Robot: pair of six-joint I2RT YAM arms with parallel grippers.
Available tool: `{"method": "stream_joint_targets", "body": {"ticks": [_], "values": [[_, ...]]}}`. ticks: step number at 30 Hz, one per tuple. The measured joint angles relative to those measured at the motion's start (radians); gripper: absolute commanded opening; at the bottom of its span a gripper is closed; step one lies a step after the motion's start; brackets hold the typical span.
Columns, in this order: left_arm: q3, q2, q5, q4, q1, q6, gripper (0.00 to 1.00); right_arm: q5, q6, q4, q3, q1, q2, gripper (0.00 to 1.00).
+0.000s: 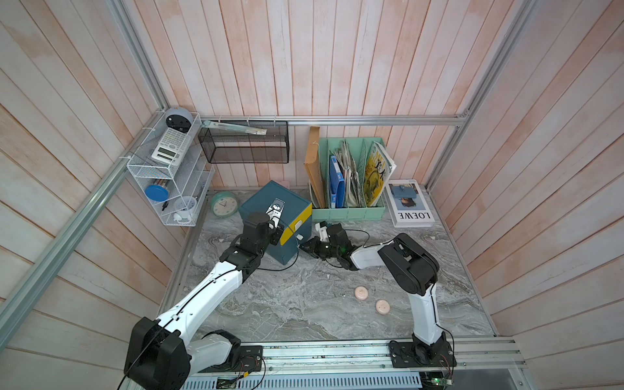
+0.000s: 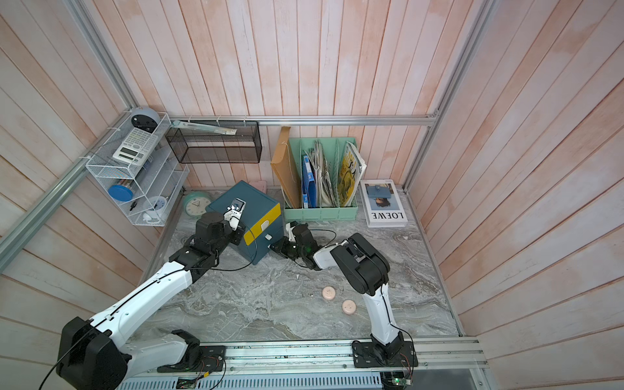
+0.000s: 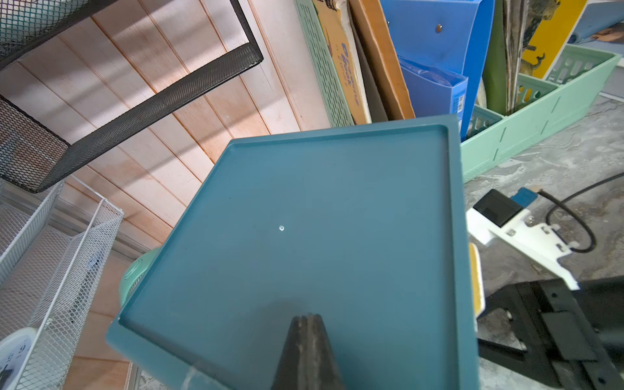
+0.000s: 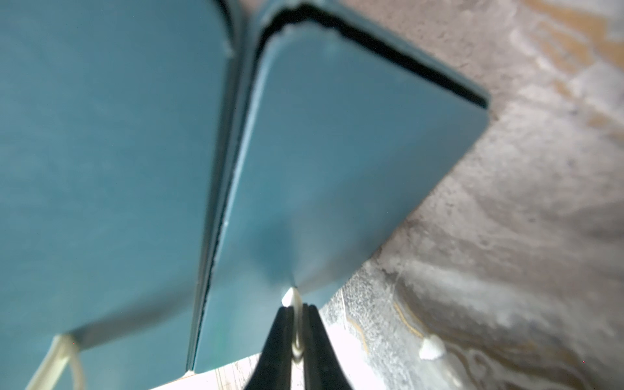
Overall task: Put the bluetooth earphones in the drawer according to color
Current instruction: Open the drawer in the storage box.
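At the back of the bench (image 1: pixel 304 320), the teal chest (image 1: pixel 290 199) stands angled, yellow front up top, 2 teal fronts below. The left hand (image 3: pixel 308 319) is closed tight w/ nothing in it. Its tips press on the chest's top near the front edge, prob. to pin it. The right hand (image 4: pixel 297 309) is pinched on the white tab (image 4: pixel 291 295) of the lowest drawer (image 4: pixel 337 152), which isn't pulled out yet. Only 2 earphone cases show: one pink case (image 1: pixel 361 292) and a second pink case (image 1: pixel 382 307), on the bench well apart from the chest, near the right arm. Others aren't in view; can't tell if they're stowed.

Risks:
- The tab is thin & smooth and held at the tips only, so it could slip out on the pull.
- A pull off the drawer's line may jam it & drag the chest fwd.
- The left hand presses near an edge, not centre, so the chest could pivot or tip.
- A black cable (image 1: pixel 297 251) loops across the chest's front and may snag.
- No view inside the drawers, so a colour mix-up is possible.
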Motion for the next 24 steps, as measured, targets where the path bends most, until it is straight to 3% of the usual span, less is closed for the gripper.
{"method": "stream_joint_targets", "body": {"ticks": [4, 24], "values": [[0.0, 0.0, 0.0, 0.0, 0.0, 0.0, 0.0, 0.0, 0.002, 0.011, -0.006, 0.0, 0.0, 0.0], [0.0, 0.0, 0.001, -0.001, 0.0, 0.0, 0.0, -0.003, -0.006, 0.026, -0.241, -0.038, -0.164, 0.0]]}}
